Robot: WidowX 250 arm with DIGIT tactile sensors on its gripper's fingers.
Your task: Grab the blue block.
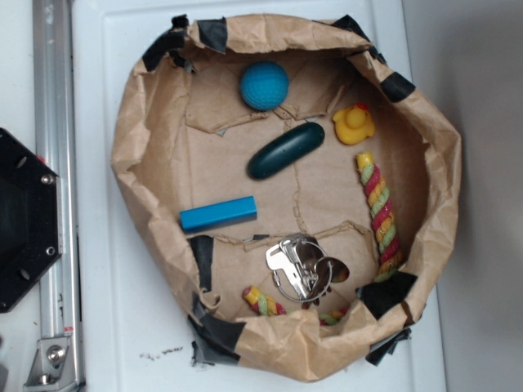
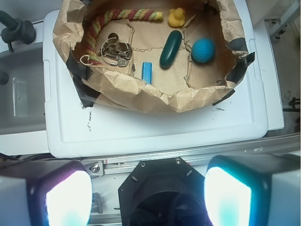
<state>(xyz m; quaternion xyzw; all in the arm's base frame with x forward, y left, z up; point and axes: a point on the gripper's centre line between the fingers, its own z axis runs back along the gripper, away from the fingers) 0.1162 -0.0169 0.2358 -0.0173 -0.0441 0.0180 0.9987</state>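
The blue block (image 1: 218,214) is a bright blue slim bar lying flat at the left of the brown paper bowl (image 1: 131,147). In the wrist view the blue block (image 2: 147,72) lies near the bowl's front wall, foreshortened. My gripper (image 2: 148,195) shows only in the wrist view. Its two glowing pads (image 2: 68,197) stand far apart with nothing between them, so it is open and empty. It hangs above the black robot base (image 2: 160,188), well short of the bowl. The gripper does not show in the exterior view.
In the bowl lie a round blue ball (image 1: 264,85), a dark teal capsule (image 1: 285,150), a yellow duck (image 1: 353,124), a striped rope (image 1: 377,214) and a bunch of keys (image 1: 294,265). Black tape (image 1: 214,335) patches the rim. The bowl sits on a white lid (image 1: 122,327) beside a metal rail (image 1: 55,163).
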